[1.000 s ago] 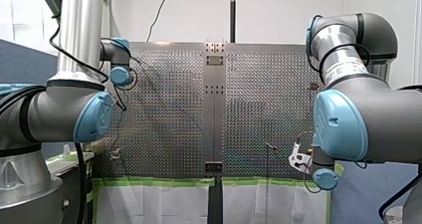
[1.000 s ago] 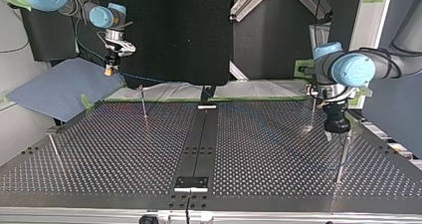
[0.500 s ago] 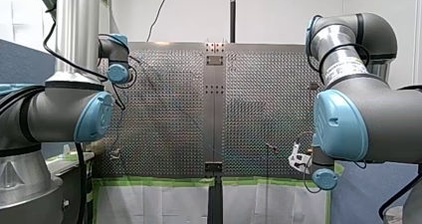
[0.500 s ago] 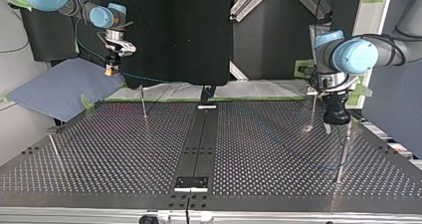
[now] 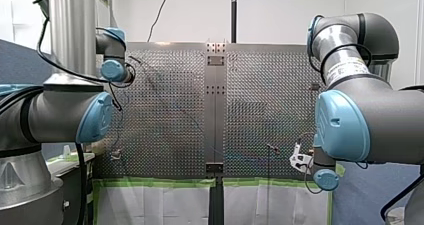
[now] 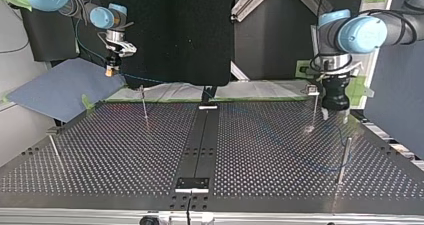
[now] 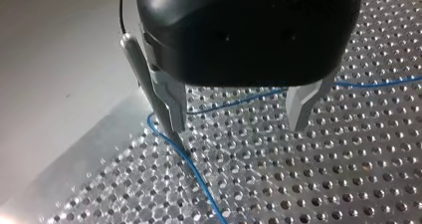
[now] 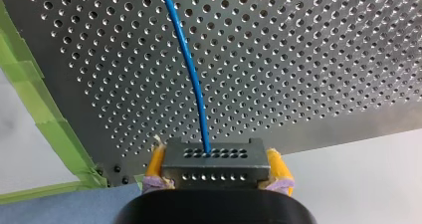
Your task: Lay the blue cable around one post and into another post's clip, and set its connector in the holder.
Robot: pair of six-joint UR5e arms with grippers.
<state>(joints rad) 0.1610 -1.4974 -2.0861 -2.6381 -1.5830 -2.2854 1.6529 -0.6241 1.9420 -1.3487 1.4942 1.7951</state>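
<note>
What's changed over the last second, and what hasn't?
My left gripper has lifted up and away from the post at the top view's right; it is open, holding nothing. Whether it released the blue cable I cannot tell. My right gripper stays shut on the connector, unmoved.

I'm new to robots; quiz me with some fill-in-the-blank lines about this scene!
The right claw pinches a dark rectangular connector between pads coloured ___.
The thin cable leaving that connector is ___.
The black left claw with metal fingers holds ___.
The metal table is dotted with round ___.
Missing words: yellow; blue; nothing; holes.
</note>
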